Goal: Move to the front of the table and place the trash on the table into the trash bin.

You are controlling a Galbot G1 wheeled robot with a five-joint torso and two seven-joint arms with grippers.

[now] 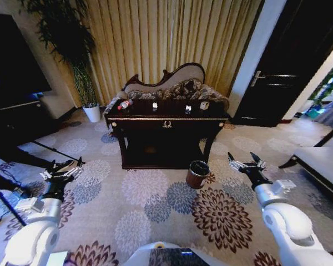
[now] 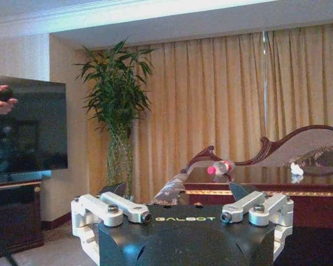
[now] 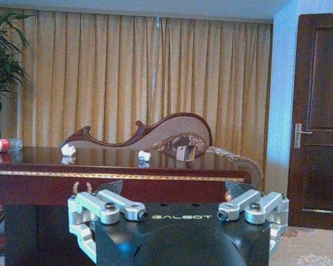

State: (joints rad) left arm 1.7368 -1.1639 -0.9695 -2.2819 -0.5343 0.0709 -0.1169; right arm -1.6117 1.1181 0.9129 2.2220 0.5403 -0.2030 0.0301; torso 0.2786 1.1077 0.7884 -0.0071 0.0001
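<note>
The dark table (image 1: 167, 118) stands a few steps ahead, in front of the curtain. On its top lies the trash: a clear bottle with a red cap (image 1: 124, 103) at the left end, two white scraps (image 1: 155, 105) (image 1: 188, 108) and a pale packet (image 1: 204, 105). The reddish-brown trash bin (image 1: 198, 174) stands on the carpet by the table's right front leg. My left gripper (image 1: 64, 169) and right gripper (image 1: 245, 163) hover low on either side, both open and empty. The left wrist view shows the left gripper (image 2: 177, 191) facing the bottle (image 2: 219, 167). Past the right gripper (image 3: 175, 188) lie a scrap (image 3: 68, 149) and the packet (image 3: 184, 153).
An ornate sofa (image 1: 172, 86) sits behind the table. A white plant pot (image 1: 92, 113) stands at the left. A dark door (image 1: 288, 66) is at the right, with a pale cushioned seat's edge (image 1: 322, 166) nearer. Tripod legs (image 1: 50, 151) cross the left floor. Open carpet (image 1: 155, 199) lies ahead.
</note>
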